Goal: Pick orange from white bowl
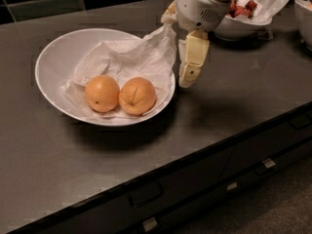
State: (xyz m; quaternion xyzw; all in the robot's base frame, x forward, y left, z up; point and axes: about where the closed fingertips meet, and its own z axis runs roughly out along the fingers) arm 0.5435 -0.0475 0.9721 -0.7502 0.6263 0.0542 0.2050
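The wide white bowl (pixel 53 57) sits on the dark counter at the left, lined with crumpled white paper (pixel 131 52). Two round orange fruits lie side by side in its near half. The orange (pixel 138 96) with a curved crease is on the right; a smoother orange (pixel 102 93) with a small dark dot is on the left. My gripper (pixel 189 77) hangs at the bowl's right rim, up and to the right of the creased orange, not touching it. Two cream fingers show, pointing down.
A smaller white bowl (pixel 239 28) with red fruit and paper stands at the back right, behind the gripper. Another white dish edge (pixel 304 18) is at the far right. The counter's front edge runs diagonally above drawers with handles (pixel 146 195).
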